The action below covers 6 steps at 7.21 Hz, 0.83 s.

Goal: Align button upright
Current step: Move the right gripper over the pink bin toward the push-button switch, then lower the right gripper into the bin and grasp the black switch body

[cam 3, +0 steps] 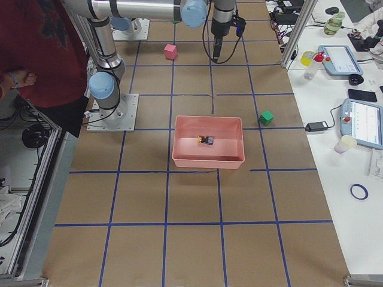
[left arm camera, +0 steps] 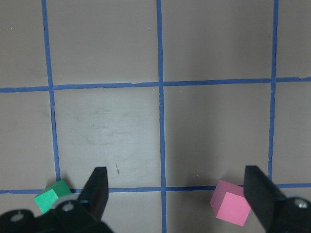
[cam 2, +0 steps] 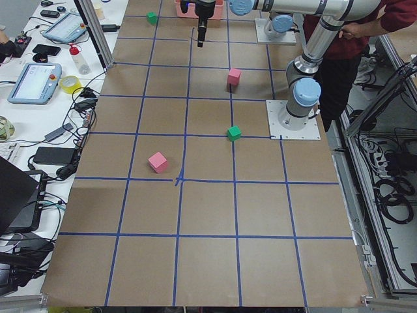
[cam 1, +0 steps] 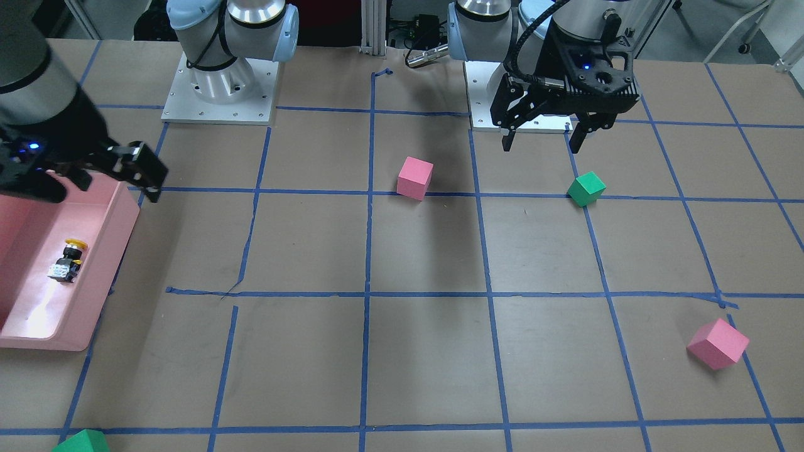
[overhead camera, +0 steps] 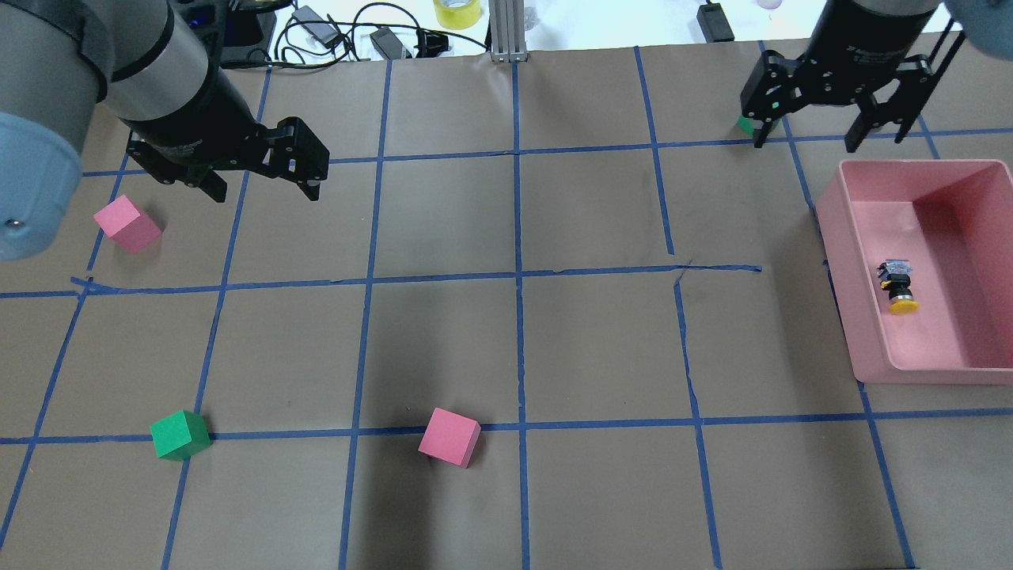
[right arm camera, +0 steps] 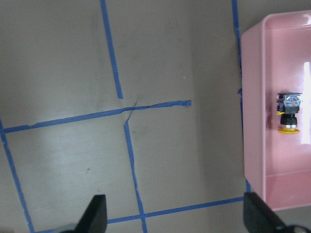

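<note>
Left gripper (overhead camera: 263, 188) and right gripper (overhead camera: 806, 144): both raised, pointing downward, jaws spread wide, holding nothing.

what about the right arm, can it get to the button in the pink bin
Probably yes: the right gripper hangs open near the open-topped bin, and the button lies alone inside, nothing covering it.
</note>
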Motion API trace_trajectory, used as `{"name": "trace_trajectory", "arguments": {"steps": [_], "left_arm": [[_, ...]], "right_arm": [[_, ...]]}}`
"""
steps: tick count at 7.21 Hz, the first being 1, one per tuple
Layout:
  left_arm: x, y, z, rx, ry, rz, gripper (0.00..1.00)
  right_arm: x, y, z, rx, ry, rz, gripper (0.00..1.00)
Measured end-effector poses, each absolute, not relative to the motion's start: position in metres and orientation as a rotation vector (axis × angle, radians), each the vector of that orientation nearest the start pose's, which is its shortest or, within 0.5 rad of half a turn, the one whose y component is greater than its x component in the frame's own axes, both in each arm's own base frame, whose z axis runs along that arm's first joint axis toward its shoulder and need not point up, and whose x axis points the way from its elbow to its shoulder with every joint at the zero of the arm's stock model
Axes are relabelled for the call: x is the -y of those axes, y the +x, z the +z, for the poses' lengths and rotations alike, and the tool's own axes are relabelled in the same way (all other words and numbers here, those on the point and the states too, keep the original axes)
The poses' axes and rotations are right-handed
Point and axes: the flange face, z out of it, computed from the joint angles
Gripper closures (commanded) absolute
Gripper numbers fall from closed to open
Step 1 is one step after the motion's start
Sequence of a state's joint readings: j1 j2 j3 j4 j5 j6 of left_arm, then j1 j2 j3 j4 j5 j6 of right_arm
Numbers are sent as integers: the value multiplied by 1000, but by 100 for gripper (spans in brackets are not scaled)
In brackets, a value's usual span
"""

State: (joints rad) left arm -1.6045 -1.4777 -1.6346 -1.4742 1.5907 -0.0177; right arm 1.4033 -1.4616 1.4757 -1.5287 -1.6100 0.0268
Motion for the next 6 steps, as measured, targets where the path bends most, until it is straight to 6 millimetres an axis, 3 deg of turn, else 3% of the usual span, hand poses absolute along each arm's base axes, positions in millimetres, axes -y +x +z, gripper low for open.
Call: {"name": "trace_trajectory", "arguments": {"steps": [2, 4, 6], "left_arm": [[459, -147, 511, -3119, 22, -197, 0], [459, -147, 511, -3119, 23, -197, 0], [459, -147, 511, -3119, 23, -197, 0]], "right_arm": [[549, -38, 443, -3164, 383, 62, 0], [547, -97, 410, -3204, 259, -31, 0], [541, -143, 361, -3196, 272, -21, 0]]}}
